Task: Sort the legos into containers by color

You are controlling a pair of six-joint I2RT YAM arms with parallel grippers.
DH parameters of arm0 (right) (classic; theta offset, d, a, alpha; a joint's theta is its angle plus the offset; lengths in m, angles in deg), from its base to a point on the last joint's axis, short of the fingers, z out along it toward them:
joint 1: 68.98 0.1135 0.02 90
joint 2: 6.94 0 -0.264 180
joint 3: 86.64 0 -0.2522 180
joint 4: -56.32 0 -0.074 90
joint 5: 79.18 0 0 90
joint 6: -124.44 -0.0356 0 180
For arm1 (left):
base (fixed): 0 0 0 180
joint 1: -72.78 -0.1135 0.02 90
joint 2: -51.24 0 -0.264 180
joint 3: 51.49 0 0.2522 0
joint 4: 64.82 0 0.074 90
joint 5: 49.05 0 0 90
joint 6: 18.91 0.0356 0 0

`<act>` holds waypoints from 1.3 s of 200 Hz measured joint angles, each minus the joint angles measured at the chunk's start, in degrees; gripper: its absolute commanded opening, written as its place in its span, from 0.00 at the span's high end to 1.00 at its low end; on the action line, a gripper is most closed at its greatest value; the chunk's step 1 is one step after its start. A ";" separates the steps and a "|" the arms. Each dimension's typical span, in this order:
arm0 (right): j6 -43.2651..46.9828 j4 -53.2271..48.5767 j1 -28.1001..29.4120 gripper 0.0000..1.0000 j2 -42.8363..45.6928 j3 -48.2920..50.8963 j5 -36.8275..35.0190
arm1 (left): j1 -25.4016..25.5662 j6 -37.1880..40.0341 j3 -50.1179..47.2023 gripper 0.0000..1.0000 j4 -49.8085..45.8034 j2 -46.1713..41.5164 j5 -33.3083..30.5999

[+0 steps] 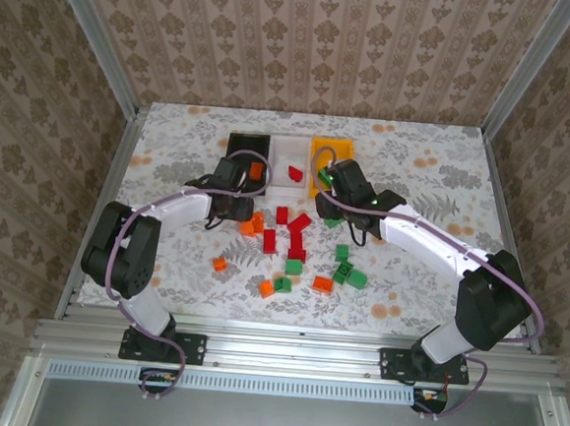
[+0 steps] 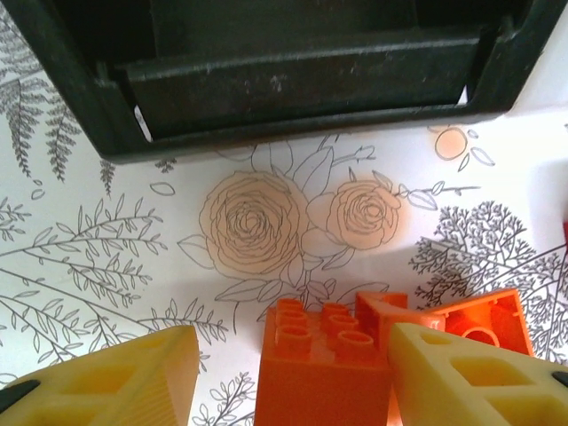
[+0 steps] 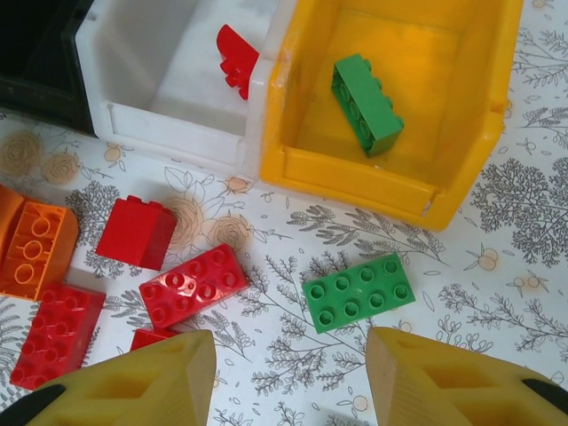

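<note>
My left gripper point(image 1: 238, 209) point(image 2: 293, 332) is low over the table in front of the black container point(image 2: 302, 89) point(image 1: 248, 156). It stands open astride an orange lego point(image 2: 324, 373). The right finger point(image 2: 470, 382) is against that lego, and a gap shows beside the left finger point(image 2: 124, 382). A second orange lego point(image 2: 484, 319) lies behind the right finger. My right gripper point(image 1: 331, 205) point(image 3: 291, 355) hangs open and holds nothing, above a green lego point(image 3: 358, 292) before the yellow container point(image 3: 293, 169) point(image 1: 331, 150). Another green lego point(image 3: 366, 104) lies inside it. The white container point(image 3: 169, 124) point(image 1: 291, 164) holds a red piece point(image 3: 236, 60).
Red legos point(image 3: 193, 285) point(image 3: 136, 232) and an orange one point(image 3: 34, 248) lie left of my right gripper. More loose legos are scattered mid-table: green point(image 1: 344, 272), orange point(image 1: 220, 263) and red point(image 1: 294, 229). An orange lego point(image 1: 257, 171) sits in the black container. Metal rails border the table.
</note>
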 measured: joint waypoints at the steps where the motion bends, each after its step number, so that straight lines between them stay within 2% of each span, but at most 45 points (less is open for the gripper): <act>1: 0.00 0.00 0.00 0.51 0.00 0.02 0.00 | 0.00 0.04 0.00 0.43 0.00 0.00 0.00; 47: 0.00 0.00 -0.11 0.51 0.50 1.18 0.00 | 0.00 0.74 1.03 0.56 0.66 1.64 0.00; 165: -0.04 1.11 -0.11 0.52 2.62 1.90 -0.20 | 0.00 0.90 1.31 0.63 -0.15 1.57 -0.59; 210: -0.17 1.33 -0.11 0.52 2.62 2.05 -0.20 | 2.01 0.90 1.57 0.65 -1.49 0.74 -1.44; 236: -0.17 1.44 -0.15 0.52 2.62 2.12 -0.22 | 2.21 0.90 3.89 0.65 -4.70 -0.94 -1.97; 260: -0.24 1.64 -0.50 0.52 2.62 2.51 -0.22 | 2.19 0.98 10.27 0.64 -7.52 -2.62 -3.63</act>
